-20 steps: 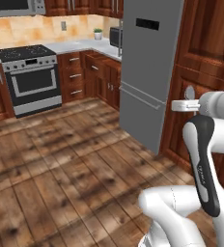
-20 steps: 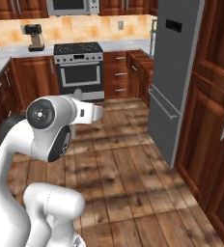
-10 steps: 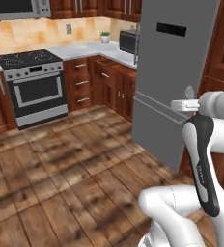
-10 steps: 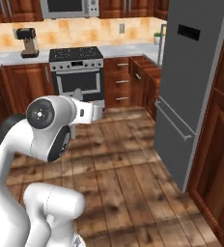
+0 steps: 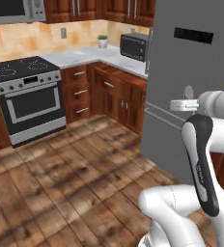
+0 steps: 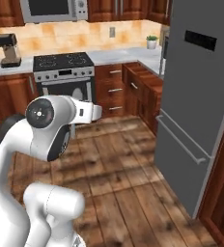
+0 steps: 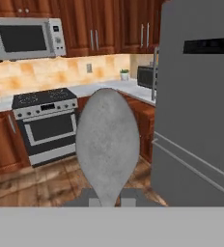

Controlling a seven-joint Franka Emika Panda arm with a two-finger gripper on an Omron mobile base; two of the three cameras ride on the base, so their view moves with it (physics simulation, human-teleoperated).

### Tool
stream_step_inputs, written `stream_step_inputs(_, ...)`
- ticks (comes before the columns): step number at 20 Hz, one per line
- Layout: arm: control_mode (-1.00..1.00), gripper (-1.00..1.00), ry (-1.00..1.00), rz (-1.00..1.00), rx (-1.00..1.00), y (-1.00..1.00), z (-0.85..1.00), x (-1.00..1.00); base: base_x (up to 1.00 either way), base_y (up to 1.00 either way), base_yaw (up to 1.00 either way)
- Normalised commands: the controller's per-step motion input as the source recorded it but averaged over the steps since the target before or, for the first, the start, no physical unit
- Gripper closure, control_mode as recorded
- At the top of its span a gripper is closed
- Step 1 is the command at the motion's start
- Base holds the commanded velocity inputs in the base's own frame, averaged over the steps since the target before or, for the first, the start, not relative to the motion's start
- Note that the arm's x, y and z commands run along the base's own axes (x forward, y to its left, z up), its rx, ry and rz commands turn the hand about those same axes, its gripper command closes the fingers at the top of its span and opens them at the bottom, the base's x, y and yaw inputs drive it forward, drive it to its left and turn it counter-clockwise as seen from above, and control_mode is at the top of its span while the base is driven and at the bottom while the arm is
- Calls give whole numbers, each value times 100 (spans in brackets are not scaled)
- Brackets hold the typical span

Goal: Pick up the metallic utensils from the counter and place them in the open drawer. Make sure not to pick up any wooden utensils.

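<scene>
Grey steel fridge [image 6: 198,96] is the largest item, at the right. Left of the fridge, a corner counter [image 5: 92,55] carries a black microwave [image 5: 134,46] and a small plant [image 5: 102,40]. Further left of the fridge stands the stove [image 6: 65,77]. The jaws [image 7: 106,200] are clamped on a metal spoon [image 7: 107,144], whose bowl stands upright in the hand view, in front of the stove.

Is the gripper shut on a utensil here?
Yes, shut: the gripper holds a grey metal spoon, bowl rising between its fingers.
</scene>
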Motion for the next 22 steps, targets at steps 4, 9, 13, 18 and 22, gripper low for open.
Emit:
stream_step_inputs(4,100,100,0,0,0,0,0,0,100,29,-26)
stream_step_inputs(9,100,100,0,0,0,0,0,0,100,34,-31)
stream_step_inputs(13,100,100,0,0,0,0,0,0,100,54,-41)
stream_step_inputs(18,100,100,0,0,0,0,0,0,100,56,-42)
stream_step_inputs(22,100,100,0,0,0,0,0,0,100,73,-30)
